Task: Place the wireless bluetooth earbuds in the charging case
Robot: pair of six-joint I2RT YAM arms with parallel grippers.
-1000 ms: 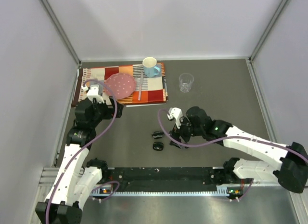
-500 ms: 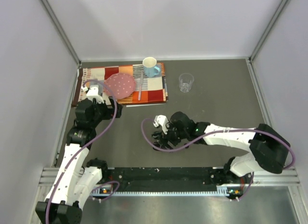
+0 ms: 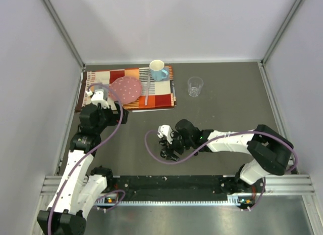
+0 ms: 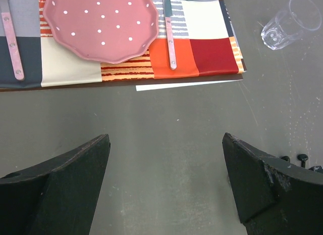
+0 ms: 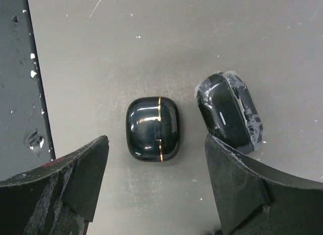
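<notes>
A closed glossy black charging case point(image 5: 152, 129) with a thin gold seam lies flat on the grey table, just ahead of my right gripper point(image 5: 156, 167). That gripper is open, with nothing between its fingers. A second black case point(image 5: 229, 111), wrapped in clear film, lies tilted beside the right finger point(image 5: 242, 184). Seen from above, the right gripper point(image 3: 168, 148) hangs over both cases. Two tiny black earbuds point(image 4: 294, 157) show at the far right of the left wrist view. My left gripper point(image 4: 166, 167) is wide open over bare table.
A striped placemat point(image 3: 161, 96) at the back left carries a pink dotted plate point(image 3: 126, 88), cutlery and a blue mug point(image 3: 158, 71). A clear glass point(image 3: 195, 86) stands to its right. A black rail point(image 3: 171, 187) runs along the near edge.
My right arm has swung left, bringing its open gripper from beside the two cases to directly over them. The left arm has not moved.
</notes>
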